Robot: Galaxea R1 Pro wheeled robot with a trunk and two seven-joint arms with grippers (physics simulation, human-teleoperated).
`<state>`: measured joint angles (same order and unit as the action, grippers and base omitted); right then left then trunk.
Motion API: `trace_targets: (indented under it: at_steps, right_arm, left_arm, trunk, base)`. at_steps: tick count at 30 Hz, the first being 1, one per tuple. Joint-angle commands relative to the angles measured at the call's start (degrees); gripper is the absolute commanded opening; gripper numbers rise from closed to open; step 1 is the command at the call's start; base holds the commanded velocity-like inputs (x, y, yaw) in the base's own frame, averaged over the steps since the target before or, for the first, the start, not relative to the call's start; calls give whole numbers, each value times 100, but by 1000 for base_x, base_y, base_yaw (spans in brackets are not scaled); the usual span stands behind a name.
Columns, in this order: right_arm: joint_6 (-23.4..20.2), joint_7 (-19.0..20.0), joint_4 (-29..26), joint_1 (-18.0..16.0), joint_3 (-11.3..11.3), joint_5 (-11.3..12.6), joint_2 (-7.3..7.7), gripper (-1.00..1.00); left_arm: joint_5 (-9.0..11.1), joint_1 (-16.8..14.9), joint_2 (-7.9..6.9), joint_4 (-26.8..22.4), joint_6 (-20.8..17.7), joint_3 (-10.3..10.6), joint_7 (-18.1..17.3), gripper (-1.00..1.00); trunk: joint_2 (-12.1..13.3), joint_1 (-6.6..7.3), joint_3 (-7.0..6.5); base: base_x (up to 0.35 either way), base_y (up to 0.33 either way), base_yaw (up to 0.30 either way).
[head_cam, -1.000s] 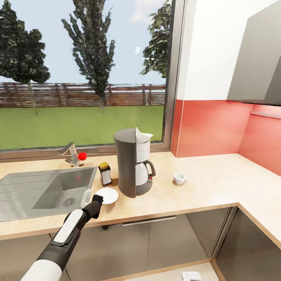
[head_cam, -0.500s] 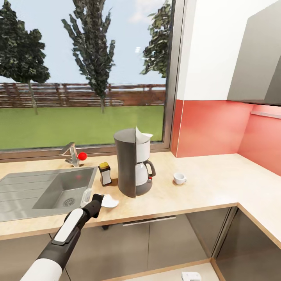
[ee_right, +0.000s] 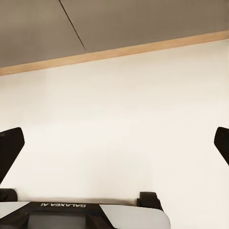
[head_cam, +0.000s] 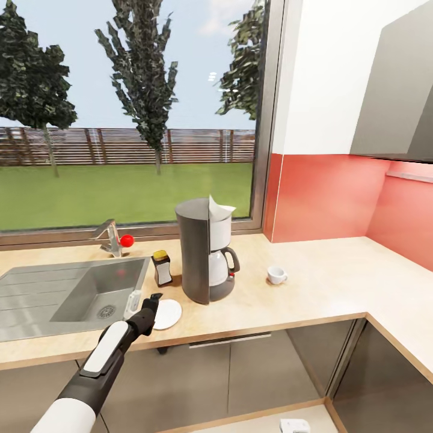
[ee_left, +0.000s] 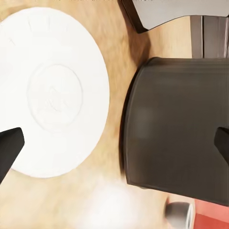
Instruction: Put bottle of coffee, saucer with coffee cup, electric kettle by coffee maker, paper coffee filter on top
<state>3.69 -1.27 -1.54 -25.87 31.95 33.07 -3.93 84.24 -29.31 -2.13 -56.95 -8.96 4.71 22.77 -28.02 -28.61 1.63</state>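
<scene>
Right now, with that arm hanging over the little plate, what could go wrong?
1. The left gripper is open beside the saucer, which lies near the countertop's front edge; a nudge might push it off.
2. The coffee maker stands close by; a wide swing could bump it and shake off the paper filter on top.
3. The cup sits on the coffee maker's far side, so fetching it means reaching past the machine.
</scene>
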Motion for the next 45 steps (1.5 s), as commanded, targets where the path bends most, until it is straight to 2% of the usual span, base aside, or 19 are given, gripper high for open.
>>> trace_targets:
  at_steps: [1,21,29,34,39,43,45]
  right_arm:
    - [17,-13,4,-5,48,50,-4,100]
    - [17,-13,4,-5,48,50,-2,100]
    - [17,-13,4,-5,48,50,-3,100]
    - [17,-13,4,-5,48,50,-4,100]
    - [17,-13,4,-5,48,50,-2,100]
    - [17,-13,4,-5,48,50,-2,100]
    - [17,-13,4,-5,48,50,-2,100]
  left_arm:
    - [27,-4,-6,-9,-1,12,34,100]
    - [48,4,-7,-13,-1,3,34,100]
    - [73,29,-7,-13,-10,21,21,100]
    - [73,49,-4,-17,-24,47,-171,100]
    - [35,483,-13,-17,-55,124,-738,100]
    - [-31,1196,-60,-17,-53,187,-1403,100]
    - [-237,1610,-76,-9,-42,202,-1794,100]
  trunk:
    - [-12,-3,13]
    - [-12,-3,13]
    - [-12,-3,13]
    - [-12,-3,13]
    - [-12,-3,13]
    - [-12,-3,13]
    - [-12,-3,13]
  base:
    - [0,0,0]
    - [-72,68,0]
    - [-218,192,0]
    - [-219,194,0]
    - [-40,36,0]
    - [-4,4,0]
    - [-1,1,0]
